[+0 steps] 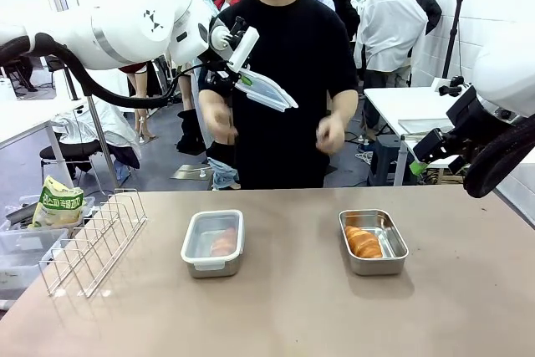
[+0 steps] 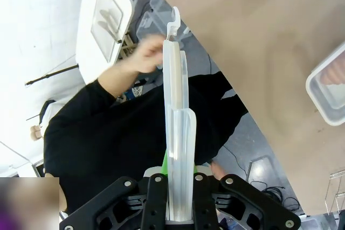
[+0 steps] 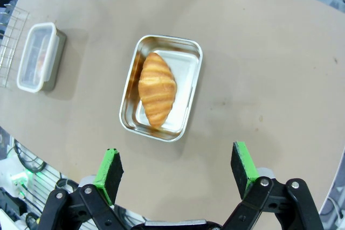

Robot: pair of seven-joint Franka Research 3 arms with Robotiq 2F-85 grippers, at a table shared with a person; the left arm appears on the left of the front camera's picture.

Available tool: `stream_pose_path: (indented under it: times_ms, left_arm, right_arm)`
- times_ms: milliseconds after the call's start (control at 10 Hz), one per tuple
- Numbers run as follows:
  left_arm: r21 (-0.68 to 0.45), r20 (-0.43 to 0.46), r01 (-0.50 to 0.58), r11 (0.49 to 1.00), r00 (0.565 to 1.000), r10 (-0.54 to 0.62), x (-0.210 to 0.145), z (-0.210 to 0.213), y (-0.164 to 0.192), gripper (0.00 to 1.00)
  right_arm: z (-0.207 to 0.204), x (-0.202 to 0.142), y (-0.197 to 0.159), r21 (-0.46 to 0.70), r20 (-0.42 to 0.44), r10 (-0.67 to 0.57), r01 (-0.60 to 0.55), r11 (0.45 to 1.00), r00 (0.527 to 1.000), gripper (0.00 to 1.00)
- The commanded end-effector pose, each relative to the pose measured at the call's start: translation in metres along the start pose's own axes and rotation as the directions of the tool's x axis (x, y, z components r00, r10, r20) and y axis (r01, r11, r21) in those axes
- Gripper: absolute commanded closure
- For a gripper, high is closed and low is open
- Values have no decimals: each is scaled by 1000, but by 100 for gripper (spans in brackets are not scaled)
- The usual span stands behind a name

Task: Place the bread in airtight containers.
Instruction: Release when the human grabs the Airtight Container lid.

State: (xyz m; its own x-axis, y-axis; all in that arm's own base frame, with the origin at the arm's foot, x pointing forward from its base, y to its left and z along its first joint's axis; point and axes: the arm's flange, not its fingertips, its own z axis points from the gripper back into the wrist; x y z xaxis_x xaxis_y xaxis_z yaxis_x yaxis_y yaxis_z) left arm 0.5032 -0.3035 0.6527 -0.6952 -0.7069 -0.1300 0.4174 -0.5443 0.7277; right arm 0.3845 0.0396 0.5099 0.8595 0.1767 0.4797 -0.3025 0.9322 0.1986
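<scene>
Bare tan tabletop (image 1: 292, 307) is lying open between the lidded steel tin (image 1: 213, 242) and uncovered steel tin (image 1: 373, 242). White wire rack (image 1: 88, 240) is crowding the left edge.

Front cam looks level across the worktop (image 1: 276, 307) at the person; right wrist cam looks down from high, left wrist cam is raised and rolled, all three sharing both tins on the worktop.

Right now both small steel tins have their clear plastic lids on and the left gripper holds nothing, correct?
Not quite. The left gripper is shut on a clear plastic lid, as the left wrist view shows, and the front view shows the right-hand steel tin open, its golden croissant roll uncovered.
</scene>
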Motion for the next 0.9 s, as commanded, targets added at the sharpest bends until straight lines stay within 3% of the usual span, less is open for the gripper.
stream_pose_path:
  times_ms: [0, 800]
  left_arm:
    - [1, -11, 7, 1000, 1000, -7, -1, 2, 1, 100]
    - [1, -11, 7, 1000, 1000, -7, -1, 2, 1, 100]
  right_arm:
    - [-1, 1, 0, 0, -2, -1, 1, 1000, 1000, 0]
    - [-1, 1, 0, 0, -2, -1, 1, 1000, 1000, 0]
